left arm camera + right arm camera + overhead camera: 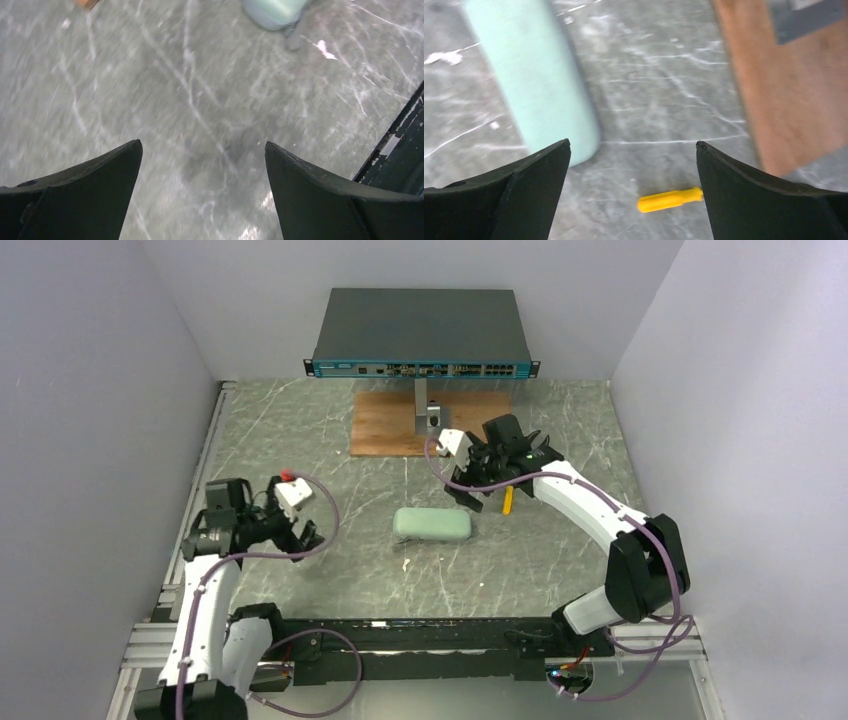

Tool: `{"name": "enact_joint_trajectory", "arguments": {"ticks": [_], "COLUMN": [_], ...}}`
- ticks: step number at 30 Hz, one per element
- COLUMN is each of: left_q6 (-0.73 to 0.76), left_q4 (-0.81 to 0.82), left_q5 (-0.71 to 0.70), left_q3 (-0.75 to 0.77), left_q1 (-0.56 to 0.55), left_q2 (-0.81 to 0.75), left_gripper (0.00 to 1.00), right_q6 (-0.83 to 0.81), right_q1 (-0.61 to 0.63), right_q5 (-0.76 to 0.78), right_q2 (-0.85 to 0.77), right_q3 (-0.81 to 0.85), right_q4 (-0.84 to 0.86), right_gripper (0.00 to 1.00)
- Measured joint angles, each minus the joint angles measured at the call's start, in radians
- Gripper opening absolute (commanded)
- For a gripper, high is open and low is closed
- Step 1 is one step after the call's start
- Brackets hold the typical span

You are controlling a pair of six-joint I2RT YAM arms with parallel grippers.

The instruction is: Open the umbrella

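- Top view: even, soft light, faint shadows.
- Wrist views smeared with blur (the green case (539, 90) most).
- Small glints on table (150, 75).

Bare table (290, 440) is seen left of the green case (432, 524); right of it, passage is narrowed by a yellow peg (507, 501).
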Motion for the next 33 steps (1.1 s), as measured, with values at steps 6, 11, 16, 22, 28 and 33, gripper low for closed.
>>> {"name": "enact_joint_trajectory", "arguments": {"ticks": [6,11,16,22,28,33], "left_q6": [-0.108,-0.256,-0.356,-0.411,-0.484,-0.512], "left_q4": [0.241,0.472,0.658,0.789,0.914,1.025], "left_q5": [-0.033,-0.124,-0.291,-0.435,-0.528,-0.559], "left_q3": [-0.108,-0.177,-0.260,-0.256,-0.252,-0.269], "left_q1": [-0.282,-0.480,-0.706,-0.807,-0.887,-0.911], "left_q2": [-0.008,0.047,0.061,0.128,0.199,0.273], "left_gripper": [0.86,0.76,0.54,0.40,0.38,0.36], "right_q6": [-0.023,-0.016,-0.008,-0.006,0.005,-0.014], "right_q1": [0.061,0.097,0.101,0.101,0.085,0.034], "right_q5": [-0.085,-0.100,-0.092,-0.066,-0.052,-0.042], "right_q2": [0.019,0.098,0.124,0.130,0.108,0.055], "right_q3": [-0.095,-0.123,-0.135,-0.158,-0.183,-0.227], "right_q4": [-0.063,-0.067,-0.056,-0.051,-0.046,-0.077], "right_gripper": [0.99,0.98,0.87,0.64,0.55,0.50]}}
